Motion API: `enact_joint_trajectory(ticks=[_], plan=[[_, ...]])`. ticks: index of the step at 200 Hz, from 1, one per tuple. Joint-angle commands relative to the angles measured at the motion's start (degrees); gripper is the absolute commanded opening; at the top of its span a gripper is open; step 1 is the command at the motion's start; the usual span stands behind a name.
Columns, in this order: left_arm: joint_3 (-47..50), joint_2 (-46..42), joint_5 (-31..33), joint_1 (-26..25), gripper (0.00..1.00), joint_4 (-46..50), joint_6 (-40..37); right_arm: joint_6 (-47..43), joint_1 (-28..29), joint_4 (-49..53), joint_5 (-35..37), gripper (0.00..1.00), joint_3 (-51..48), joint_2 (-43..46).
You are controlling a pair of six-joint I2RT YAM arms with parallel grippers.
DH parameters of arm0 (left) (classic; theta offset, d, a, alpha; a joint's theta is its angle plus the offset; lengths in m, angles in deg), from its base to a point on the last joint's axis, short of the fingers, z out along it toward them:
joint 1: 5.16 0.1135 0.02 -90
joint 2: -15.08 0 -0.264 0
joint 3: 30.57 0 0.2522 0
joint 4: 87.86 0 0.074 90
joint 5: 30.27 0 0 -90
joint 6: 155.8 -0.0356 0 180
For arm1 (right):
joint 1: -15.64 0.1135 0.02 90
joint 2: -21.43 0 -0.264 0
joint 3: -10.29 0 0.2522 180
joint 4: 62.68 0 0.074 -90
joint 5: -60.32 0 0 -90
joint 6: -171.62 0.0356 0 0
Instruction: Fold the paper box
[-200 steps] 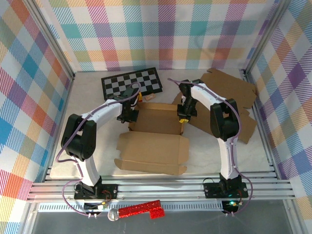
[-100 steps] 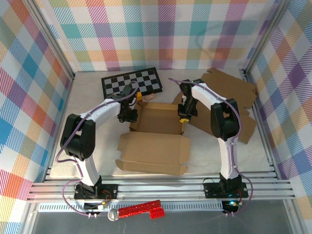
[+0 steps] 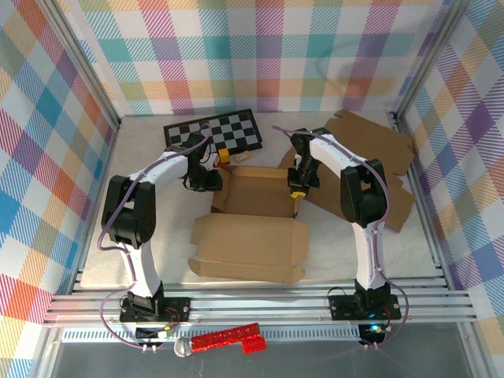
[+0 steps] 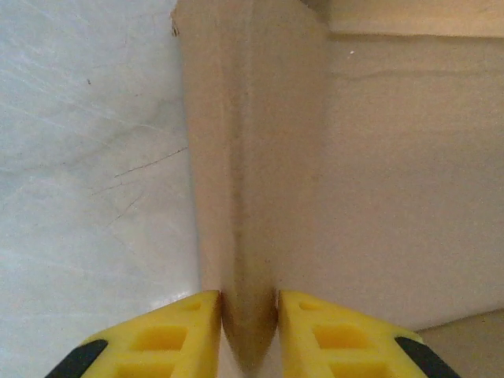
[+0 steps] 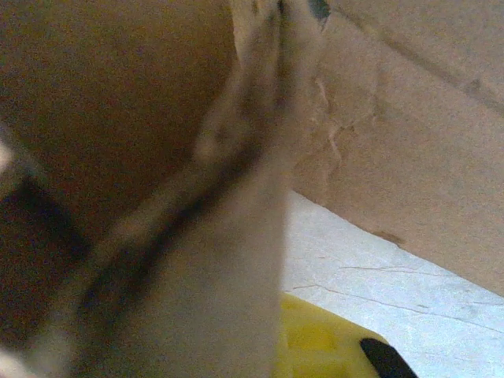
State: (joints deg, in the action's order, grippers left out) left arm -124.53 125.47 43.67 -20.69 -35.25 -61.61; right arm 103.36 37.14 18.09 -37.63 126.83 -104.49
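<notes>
Paper box, left gripper straddling it — right gripper pinching it

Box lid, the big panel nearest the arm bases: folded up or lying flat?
Flat. The lid lies spread on the table, not raised over the box.

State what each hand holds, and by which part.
Right hand pinches the paper box by its right wall. Left hand straddles the left wall; a firm grip cannot be told.
</notes>
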Motion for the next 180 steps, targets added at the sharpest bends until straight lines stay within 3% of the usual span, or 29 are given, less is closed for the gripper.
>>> enact_joint_trajectory(ticks=[1, 43, 65, 100, 133, 180], plan=[[-0.8, 2.0, -2.0, 0.5, 0.23, 1.4, -1.6, -0.5, 0.3, 0.6, -1.8, 0.0, 1.4, 0.0], [-0.7, 3.4, 3.1, -0.4, 0.2, 2.9, -2.7, -0.3, 0.6, 0.5, -1.6, 0.0, 1.3, 0.4], [-0.5, 2.7, 7.8, -1.5, 0.08, 3.6, -2.9, 0.3, 0.8, -0.3, -1.0, 0.0, 0.8, 1.7], [1.0, -2.0, 18.6, -4.6, 0.01, 3.4, -1.6, 1.6, 1.4, -1.0, -0.4, 0.0, 0.4, 4.0], [1.2, -3.9, 27.6, -7.8, 0.0, 4.4, 0.6, 1.9, 2.0, -0.7, -0.3, 0.0, 0.3, 4.5], [2.2, -4.6, 35.5, -10.0, 0.0, 5.3, 3.4, 2.1, 2.1, -1.0, -0.7, 0.0, -0.7, 5.2]])
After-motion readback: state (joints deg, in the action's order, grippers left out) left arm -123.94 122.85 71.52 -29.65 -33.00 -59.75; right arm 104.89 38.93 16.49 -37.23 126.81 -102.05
